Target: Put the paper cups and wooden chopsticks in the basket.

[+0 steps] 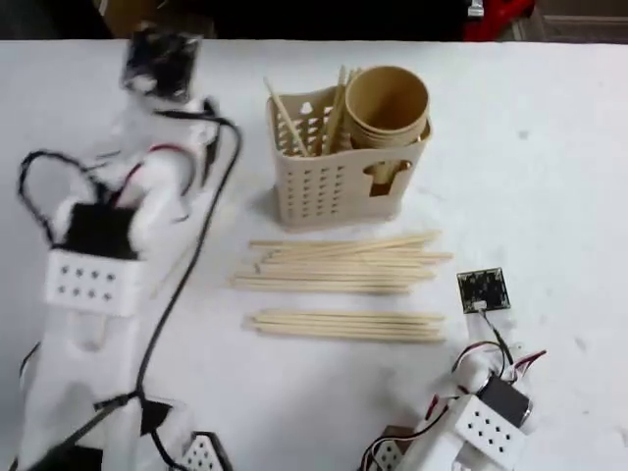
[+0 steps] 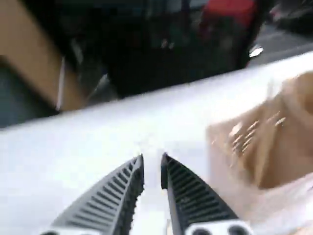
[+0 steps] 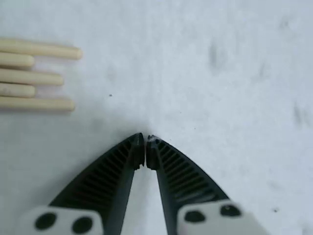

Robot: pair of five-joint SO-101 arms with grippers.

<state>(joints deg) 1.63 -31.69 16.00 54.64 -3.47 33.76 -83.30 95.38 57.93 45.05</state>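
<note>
Right end effector (image 3: 145, 147) closed, empty, loose chopsticks (image 3: 29, 77) nearby awaiting pickup; left end effector (image 2: 151, 164) barely ajar, empty, near basket (image 2: 254, 142)

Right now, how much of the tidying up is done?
The paper cups and a few chopsticks already stand in the basket. The left tool and right tool hold nothing. Two piles of chopsticks wait on the table.

White table (image 1: 559, 147), faintly smudged. Beyond its far edge, in shadow: brown cardboard box (image 2: 27, 68) and something red (image 2: 227, 22), too blurred to name.
</note>
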